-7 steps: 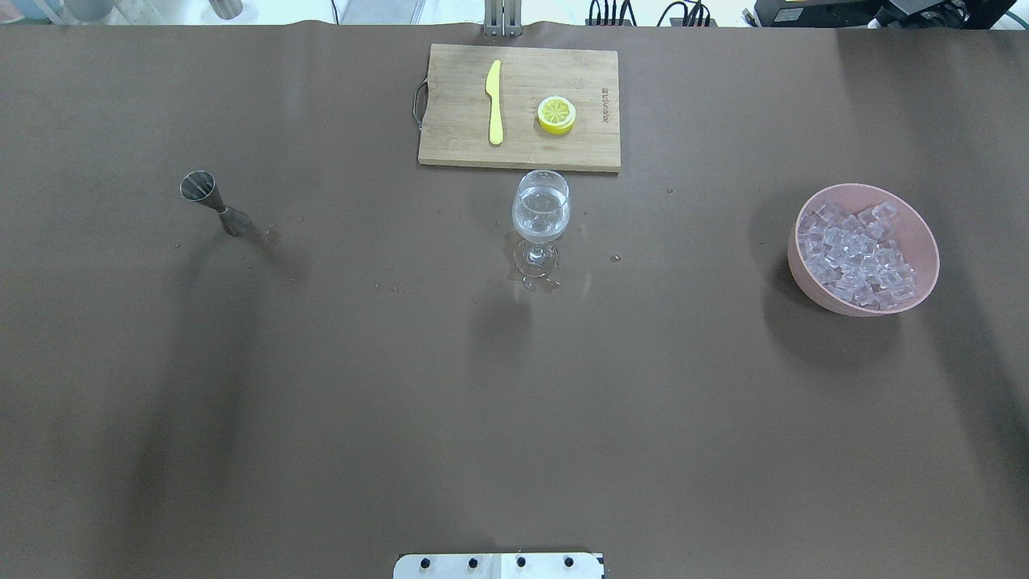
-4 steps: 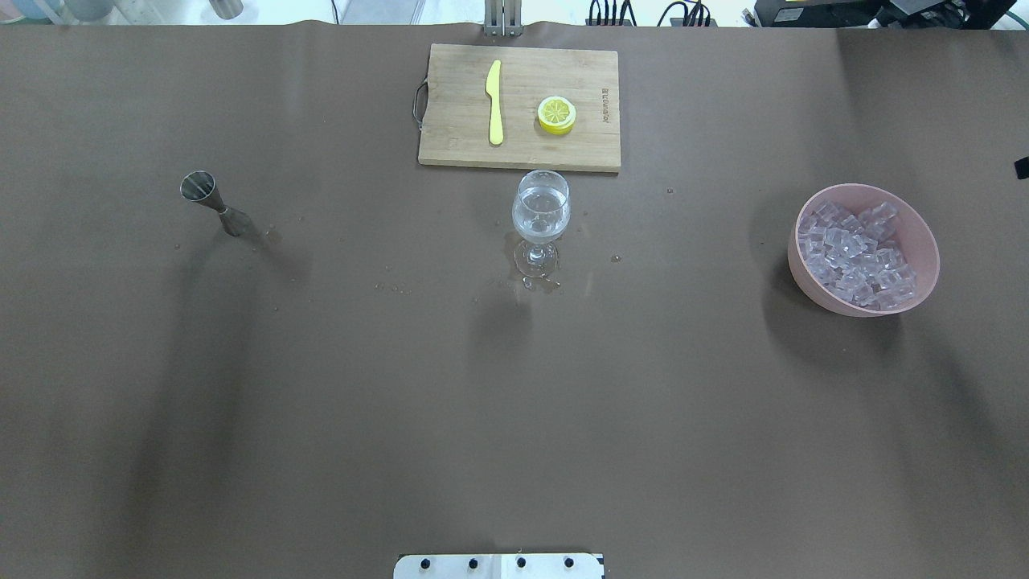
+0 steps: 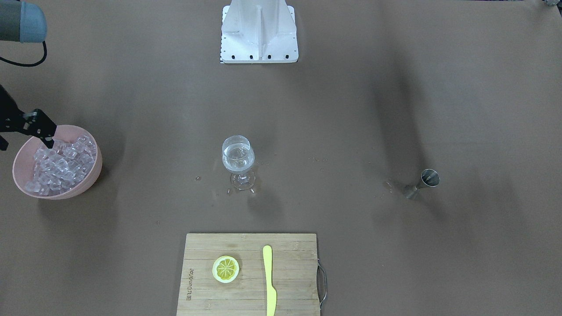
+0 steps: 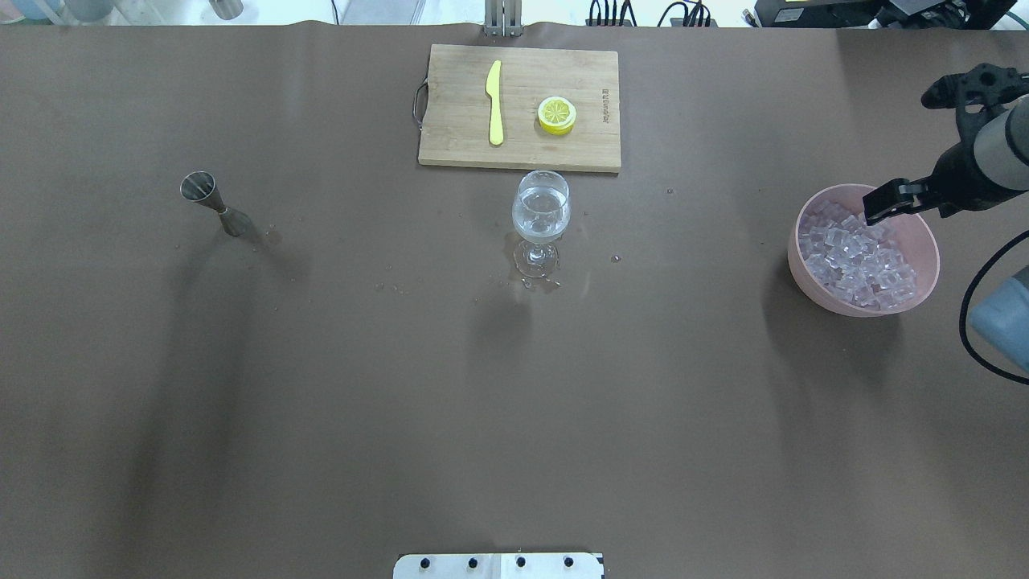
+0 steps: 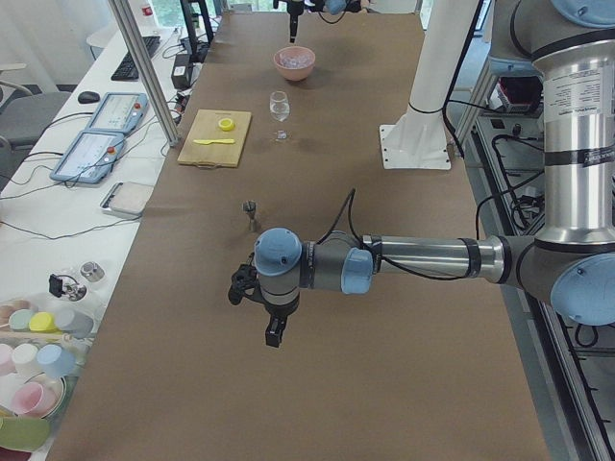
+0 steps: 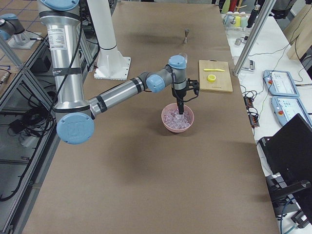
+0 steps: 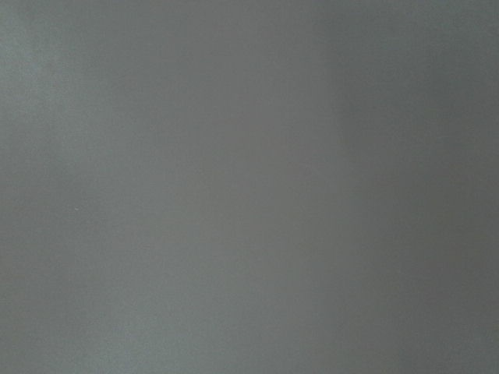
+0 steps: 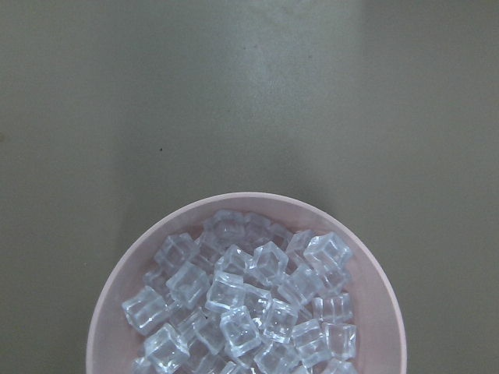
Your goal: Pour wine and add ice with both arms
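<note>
1. At the right pincer (image 6: 180, 111): matt black metal, two jointed fingers (image 4: 884, 201), pointing down from a silver-grey wrist.
2. Directly beneath: the ice (image 8: 249, 304), small glassy cubes with whitish edges, heaped in a round, smooth pink bowl (image 4: 924, 241).
3. Well apart toward the robot's left: a clear stemmed wine glass (image 4: 541, 213), upright, holding the wine (image 3: 237, 163) as a shallow colourless pool, with wet drops by its foot.
4. Just beyond the glass, farther from the robot: a rectangular wooden board (image 4: 458, 121) bearing a yellow plastic knife (image 4: 494, 104) and a round lemon slice (image 4: 556, 114).
5. Farthest leftward: a steel hourglass-shaped jigger (image 4: 211, 201), standing on the matt brown table (image 4: 321, 402).
6. Seen from overhead, hides a few cubes at the bowl's far rim behind one finger.
7. Stands spread wide, gripping nothing; the tips are above the cubes, not touching them.
8. At the left pincer (image 5: 274, 331): hangs fingers-down over the table, well apart from the jigger; impossible to tell how far open.
</note>
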